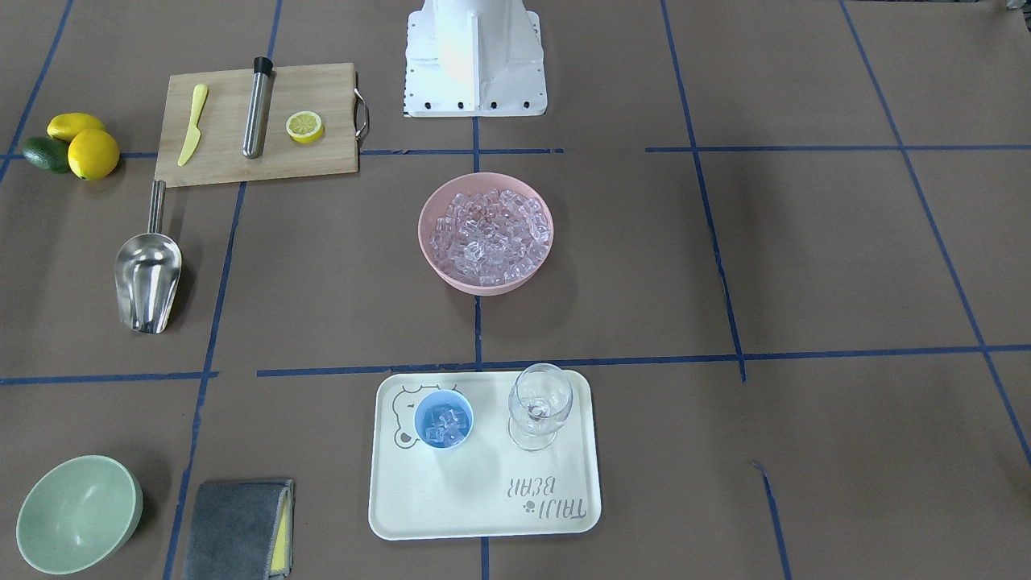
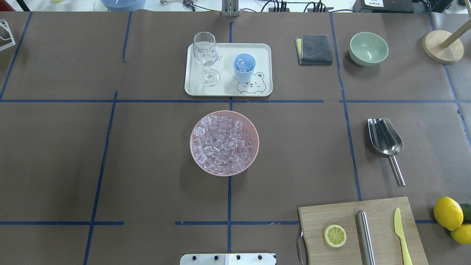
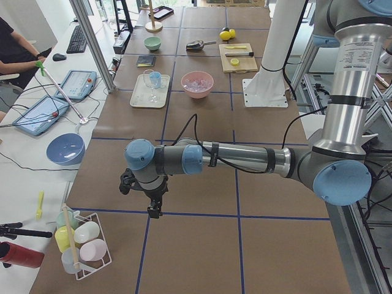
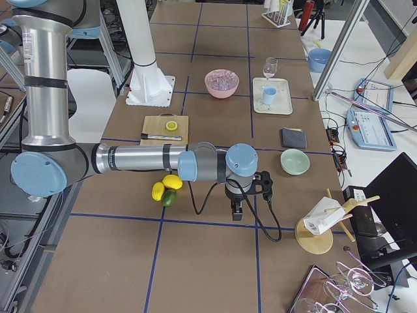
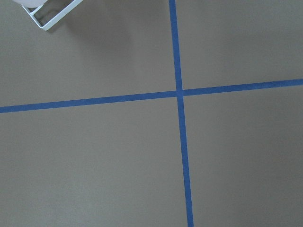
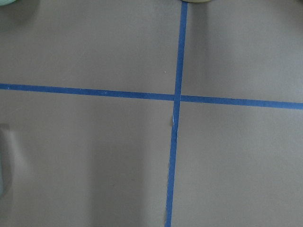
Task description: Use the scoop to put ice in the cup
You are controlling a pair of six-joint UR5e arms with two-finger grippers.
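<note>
The ice (image 2: 223,144) is heaped in a pink bowl (image 2: 195,158) at the table's middle. The light-blue cup (image 2: 244,68) stands upright on a cream tray (image 2: 263,51) and holds a few ice cubes. The steel scoop (image 2: 385,140) lies flat on the table at the right, untouched, with its handle toward the robot. My left gripper (image 3: 154,211) hangs over bare table far out at the left end. My right gripper (image 4: 236,214) hangs over bare table at the right end. I cannot tell whether either is open or shut. The wrist views show mostly brown paper and blue tape.
A wine glass (image 2: 206,55) stands on the tray beside the cup. A cutting board (image 2: 382,213) with a lemon half, steel cylinder and yellow knife lies near right. Lemons (image 2: 448,213), a pale green bowl (image 2: 368,48) and a grey cloth (image 2: 314,49) are on the right side.
</note>
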